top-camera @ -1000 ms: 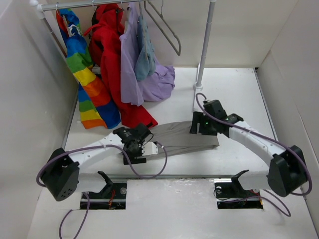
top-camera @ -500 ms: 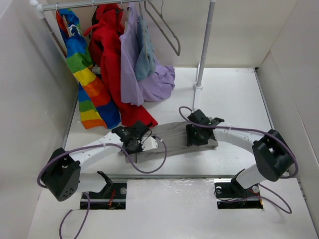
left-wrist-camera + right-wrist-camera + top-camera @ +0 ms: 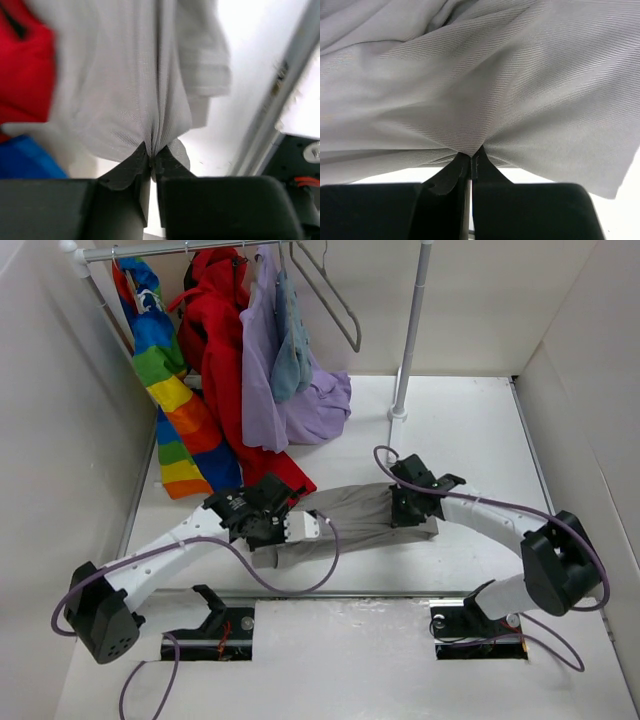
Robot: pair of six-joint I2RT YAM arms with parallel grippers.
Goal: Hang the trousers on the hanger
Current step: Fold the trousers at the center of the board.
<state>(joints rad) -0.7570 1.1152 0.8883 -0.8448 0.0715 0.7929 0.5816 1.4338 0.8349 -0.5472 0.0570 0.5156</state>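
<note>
- The trousers lie across the tabletop in a long grey-beige strip, just in front of the hem of the red coat.
- Left claw: closed on the trousers. A second ago it stood open at the near-left end of the cloth. Its wrist view shows a ridge of fabric pinched between the two fingers, with the cloth fanning away from it.
- Right claw: closed on the trousers near their right end. A second ago it was open above that end, and half a second ago it was down on the cloth. Folds now radiate from the pinch point.
- Left arm: stretched farther out from its base than a second ago, its wrist now close to the red coat's hem.
- Trousers, change: the left end is bunched and drawn out past the left claw, where before it lay flatter.
- The hanger hangs by its hook on the rail at the back, well apart from the trousers and in the same place as before.
- Also on the rail, unchanged: a rainbow-striped garment, the red coat and a lilac garment.
</note>
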